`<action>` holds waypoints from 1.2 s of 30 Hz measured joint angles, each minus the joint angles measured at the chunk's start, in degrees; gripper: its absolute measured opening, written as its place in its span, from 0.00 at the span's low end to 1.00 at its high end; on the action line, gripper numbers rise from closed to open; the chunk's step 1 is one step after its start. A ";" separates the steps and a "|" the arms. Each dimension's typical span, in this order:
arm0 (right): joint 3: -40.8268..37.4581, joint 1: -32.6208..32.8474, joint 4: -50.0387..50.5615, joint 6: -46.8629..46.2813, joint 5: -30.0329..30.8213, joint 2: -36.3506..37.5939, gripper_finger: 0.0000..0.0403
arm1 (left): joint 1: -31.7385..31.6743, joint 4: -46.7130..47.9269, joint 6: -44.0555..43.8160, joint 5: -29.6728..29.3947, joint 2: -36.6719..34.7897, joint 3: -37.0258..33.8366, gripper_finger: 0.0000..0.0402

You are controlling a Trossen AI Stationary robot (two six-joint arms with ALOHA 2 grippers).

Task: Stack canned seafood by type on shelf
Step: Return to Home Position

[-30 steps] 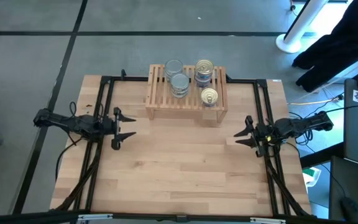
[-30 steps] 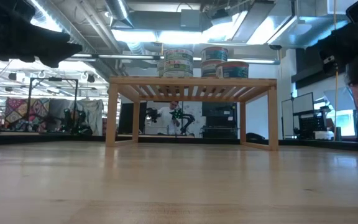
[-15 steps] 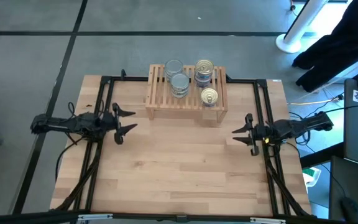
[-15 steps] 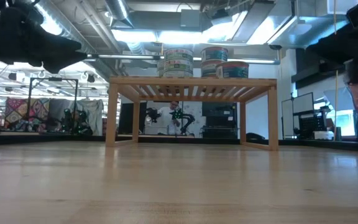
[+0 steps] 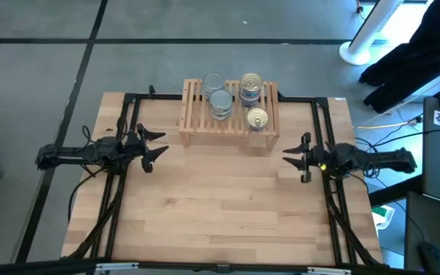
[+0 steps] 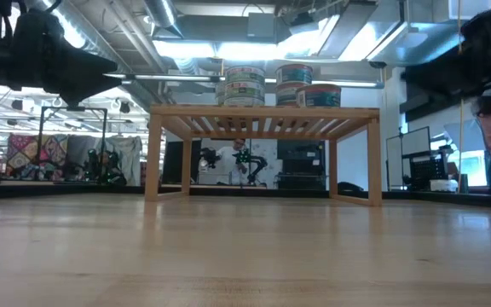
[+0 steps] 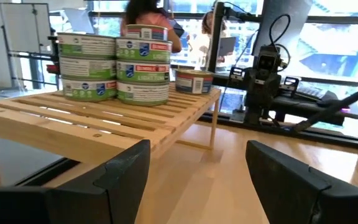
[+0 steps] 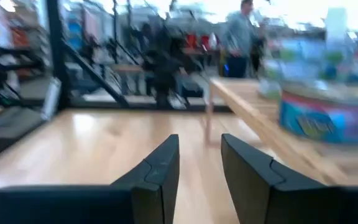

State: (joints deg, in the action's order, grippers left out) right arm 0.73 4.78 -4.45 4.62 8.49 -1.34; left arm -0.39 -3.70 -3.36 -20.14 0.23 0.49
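Note:
The light-wood shelf (image 5: pixel 228 116) stands at the table's far middle. On its slat top stand the tins: two silver-topped stacks (image 5: pixel 213 82) (image 5: pixel 221 101), a gold-topped stack (image 5: pixel 250 82) and a gold-topped tin (image 5: pixel 257 118) near the front right. The stacks also show in the left wrist view (image 7: pixel 89 65) and in the low view (image 6: pixel 245 85). My left gripper (image 5: pixel 154 145) is open and empty, left of the shelf. My right gripper (image 5: pixel 295 157) is open and empty, right of the shelf's front corner.
Black frame rails (image 5: pixel 128 122) run along the table's left, right and far sides. A person stands beyond the table's far right corner (image 5: pixel 411 53). Bare wooden table top (image 5: pixel 228 206) lies between the arms and toward the near edge.
My left gripper has gone a little toward the far edge and toward the shelf, staying open. My right gripper has gone a little toward the table's left and far edge, and its arm has swung more level. The tins and the shelf have kept still.

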 joint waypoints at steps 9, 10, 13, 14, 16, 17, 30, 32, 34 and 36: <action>-0.04 -11.16 3.39 -4.15 -8.88 -0.04 0.30 | -1.35 0.37 2.25 -0.04 0.02 0.02 0.65; -0.04 -11.67 3.41 -4.15 -8.86 -0.02 0.30 | -1.35 0.39 2.68 -0.04 0.02 0.02 0.65; -0.04 -12.44 3.57 -4.30 -8.42 -0.04 0.30 | -1.32 0.39 3.28 -0.03 0.02 0.02 0.65; -0.04 -12.39 3.57 -4.61 -8.34 -0.02 0.30 | -1.32 0.39 3.28 -0.04 0.02 0.02 0.65; -0.07 -12.33 3.65 -4.62 -8.31 -0.02 0.30 | -1.32 0.39 3.30 -0.04 0.02 0.02 0.65; -0.07 -12.33 3.65 -4.63 -8.30 -0.02 0.30 | -1.32 0.39 3.30 -0.04 0.02 0.02 0.65; -0.11 -12.31 3.90 -4.76 -8.22 -0.02 0.30 | -1.32 0.38 3.32 -0.02 0.02 0.02 0.65; -0.11 -12.31 3.92 -4.76 -8.20 -0.02 0.30 | -1.32 0.37 3.32 -0.02 0.02 0.02 0.65; -0.11 -12.31 3.94 -4.76 -8.17 -0.02 0.30 | -1.32 0.39 3.32 -0.02 0.02 0.02 0.65; -0.11 -12.31 3.96 -4.76 -8.17 -0.02 0.30 | -1.32 0.39 3.33 -0.02 0.02 0.02 0.65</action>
State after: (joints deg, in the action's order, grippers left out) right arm 0.62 -7.53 -0.49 -0.14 0.32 -1.37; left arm -1.72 -3.31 -0.02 -20.16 0.25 0.51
